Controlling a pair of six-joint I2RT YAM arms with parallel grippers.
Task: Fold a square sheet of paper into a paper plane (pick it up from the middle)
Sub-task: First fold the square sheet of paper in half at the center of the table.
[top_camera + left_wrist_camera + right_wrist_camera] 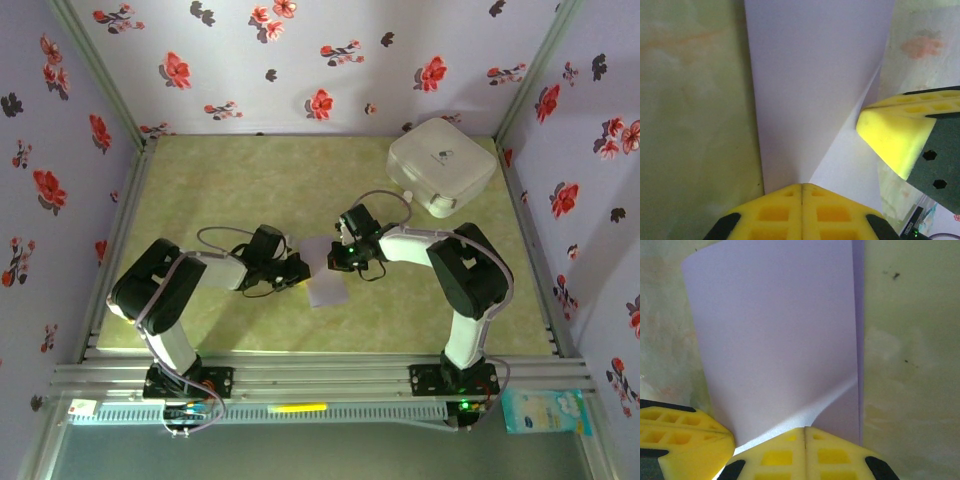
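The square sheet of paper (328, 285), pale lavender, lies folded over on the green table mid-way between my arms. In the left wrist view the sheet (815, 75) stretches away as a darker raised flap and a lighter lower layer that meet at my left gripper (801, 185), which is shut on the sheet's edge. From the right wrist the sheet (775, 340) curls up at its far left corner, and a wrinkle runs into my right gripper (805, 428), shut on the opposite edge. Each wrist view catches the other gripper's yellow fingers (892, 142) (685, 440) close by. No paper plane shape shows.
A white rounded box (442, 165) stands at the back right of the table. Floral walls close in the left, back and right sides. A metal rail (320, 378) runs along the near edge, with a blue-white packet (545, 410) beyond it at the right.
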